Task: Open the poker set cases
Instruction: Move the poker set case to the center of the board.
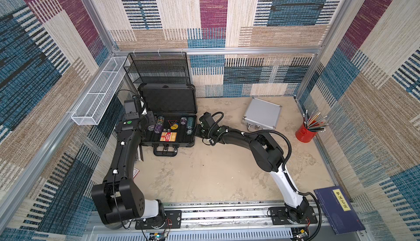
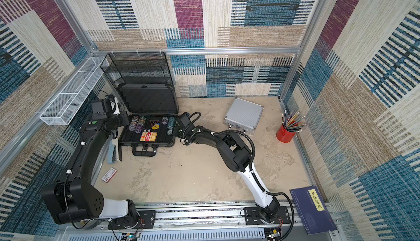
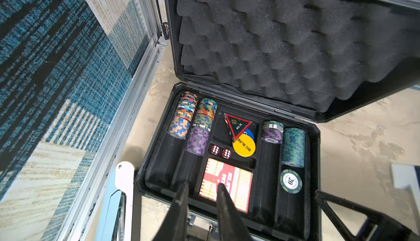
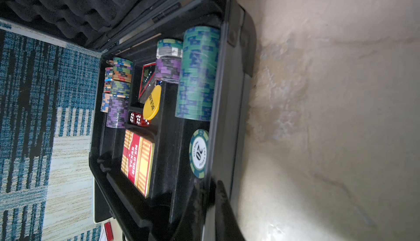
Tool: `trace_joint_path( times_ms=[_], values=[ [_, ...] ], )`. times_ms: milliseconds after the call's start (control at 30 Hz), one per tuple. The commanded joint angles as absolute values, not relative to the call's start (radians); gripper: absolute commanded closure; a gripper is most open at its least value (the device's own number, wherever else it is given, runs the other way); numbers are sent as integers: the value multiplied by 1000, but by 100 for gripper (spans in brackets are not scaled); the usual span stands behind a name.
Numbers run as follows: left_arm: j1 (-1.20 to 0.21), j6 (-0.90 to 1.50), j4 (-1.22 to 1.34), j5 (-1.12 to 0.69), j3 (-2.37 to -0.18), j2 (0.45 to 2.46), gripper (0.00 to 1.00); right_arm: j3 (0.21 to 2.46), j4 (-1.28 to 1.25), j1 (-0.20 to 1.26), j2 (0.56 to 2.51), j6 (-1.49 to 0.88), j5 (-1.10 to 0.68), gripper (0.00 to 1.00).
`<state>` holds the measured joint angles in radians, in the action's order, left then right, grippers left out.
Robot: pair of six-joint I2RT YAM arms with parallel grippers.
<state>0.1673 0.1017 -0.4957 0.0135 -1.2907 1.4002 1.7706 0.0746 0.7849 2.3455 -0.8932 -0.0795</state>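
Note:
The large dark grey poker set case (image 1: 168, 144) (image 2: 148, 143) stands open at the back left, its foam-lined lid (image 1: 168, 99) (image 3: 272, 46) upright. Its tray holds chips (image 3: 293, 146), dice and a red card deck (image 3: 234, 180). The smaller ribbed silver case (image 1: 261, 113) (image 2: 244, 113) lies closed at the back right. My left gripper (image 3: 202, 186) hovers over the open case's front edge, fingers slightly apart with nothing between them. My right gripper (image 4: 213, 184) (image 1: 198, 130) is shut, its tips at the open case's right rim.
A black wire-mesh rack (image 1: 159, 69) stands behind the open lid. A white wire basket (image 1: 100, 92) hangs on the left wall. A pale blue stapler (image 2: 112, 151) and a red card (image 2: 109, 174) lie left. At the right are a red pencil cup (image 1: 305, 134) and a blue book (image 1: 338, 210).

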Motion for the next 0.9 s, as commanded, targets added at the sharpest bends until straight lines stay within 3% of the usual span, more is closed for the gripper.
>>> trace_joint_path(
  times_ms=[0,567,867],
  values=[
    [165,107,-512,-15,-1287,1391,75,1787,35,779,2366,-882,-44,94],
    [121,124,-489,-34,-1299,1441,76,1844,51,753,2391,-841,-31,96],
    [2,134,-442,-7,-1401,1558,75,1802,37,724,2332,-810,-32,76]
  ],
)
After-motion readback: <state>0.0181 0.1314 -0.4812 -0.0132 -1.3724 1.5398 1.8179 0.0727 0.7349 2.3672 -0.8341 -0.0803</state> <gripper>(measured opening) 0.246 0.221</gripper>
